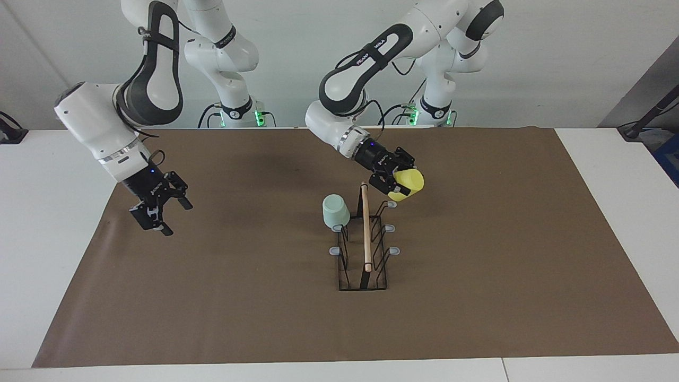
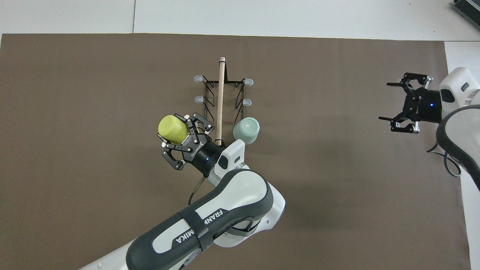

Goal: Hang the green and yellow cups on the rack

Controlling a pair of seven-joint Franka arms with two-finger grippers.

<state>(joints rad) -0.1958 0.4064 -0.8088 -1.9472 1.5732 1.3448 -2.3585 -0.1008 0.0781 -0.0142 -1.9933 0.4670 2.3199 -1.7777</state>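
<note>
The rack is a black wire frame with a wooden rod along its top and stands mid-table; it also shows in the overhead view. The pale green cup hangs upside down on the prong nearest the robots on the right arm's side, as the overhead view shows. My left gripper is shut on the yellow cup and holds it tilted just above the nearest prong on the left arm's side. The overhead view shows this gripper and the yellow cup. My right gripper is open, empty and raised, waiting.
A brown mat covers most of the white table. The rack's other grey-tipped prongs are bare. My right gripper hangs over the mat toward the right arm's end, well away from the rack.
</note>
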